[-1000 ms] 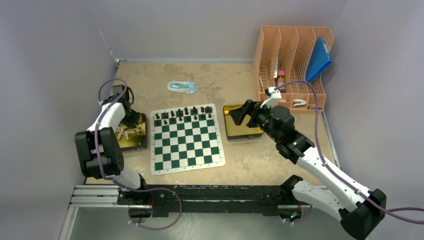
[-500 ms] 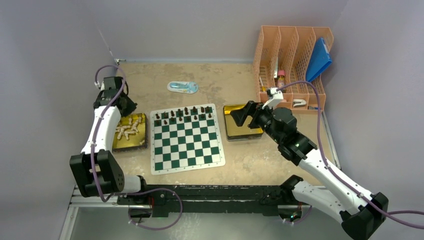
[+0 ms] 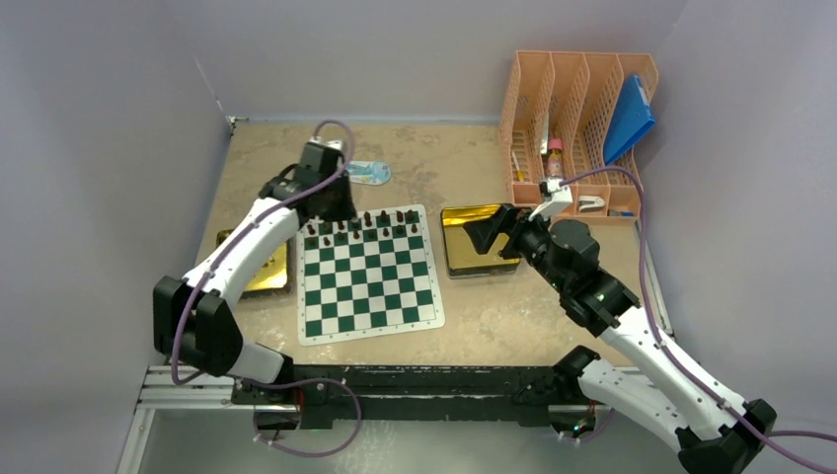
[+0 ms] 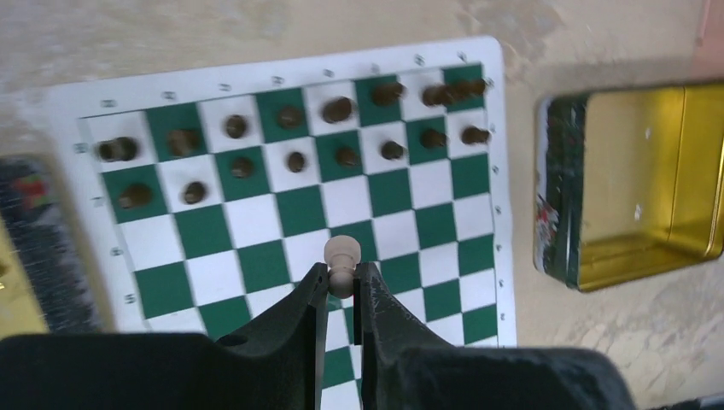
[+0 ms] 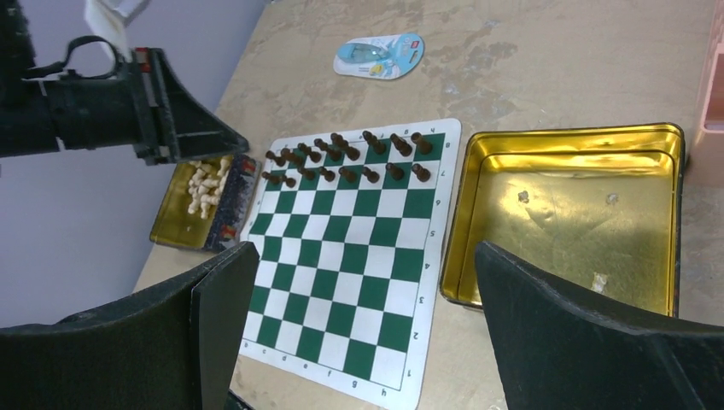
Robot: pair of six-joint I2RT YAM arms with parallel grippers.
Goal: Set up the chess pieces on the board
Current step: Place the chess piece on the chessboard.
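The green-and-white board (image 3: 370,296) lies mid-table. Dark pieces (image 3: 365,225) fill its two far rows; they also show in the left wrist view (image 4: 294,161) and right wrist view (image 5: 346,173). My left gripper (image 3: 324,204) hovers above the board's far left part, shut on a cream pawn (image 4: 343,254) whose head sticks out past the fingertips (image 4: 318,282). More cream pieces (image 5: 203,184) lie in the left gold tray (image 5: 175,231). My right gripper (image 5: 363,282) is wide open and empty, above the right gold tray (image 3: 479,262).
The right gold tray (image 5: 563,213) holds only a few specks. A blue packet (image 3: 360,172) lies beyond the board. An orange file rack (image 3: 577,128) with a blue folder (image 3: 629,117) stands at the far right. Walls enclose the table.
My left arm has swung from the left gold tray over to the board's far left, carrying a cream pawn. My right arm has shifted only slightly.
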